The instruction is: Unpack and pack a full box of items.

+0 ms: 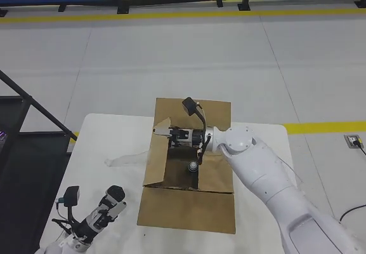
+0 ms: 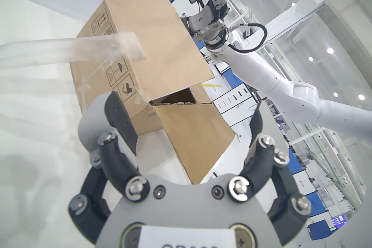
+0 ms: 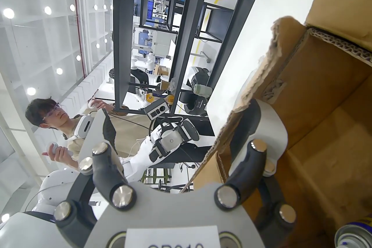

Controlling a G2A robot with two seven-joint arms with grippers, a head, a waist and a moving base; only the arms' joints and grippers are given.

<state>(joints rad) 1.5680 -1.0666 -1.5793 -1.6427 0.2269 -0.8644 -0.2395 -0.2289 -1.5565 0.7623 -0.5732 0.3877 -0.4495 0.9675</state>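
The box (image 1: 186, 206) sat centred on the desk (image 1: 106, 136), and the right end effector (image 3: 180, 109), released astride the torn flap (image 3: 261, 77) at its 10 o'clock, looked likely to rip that flap or drag the box if it pulled, with the released left end effector (image 2: 187, 103) empty at 7 o'clock.

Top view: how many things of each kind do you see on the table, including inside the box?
Cardboard box: 1
Can, inside the box: 1
Clear tape strip: 1
Total: 3
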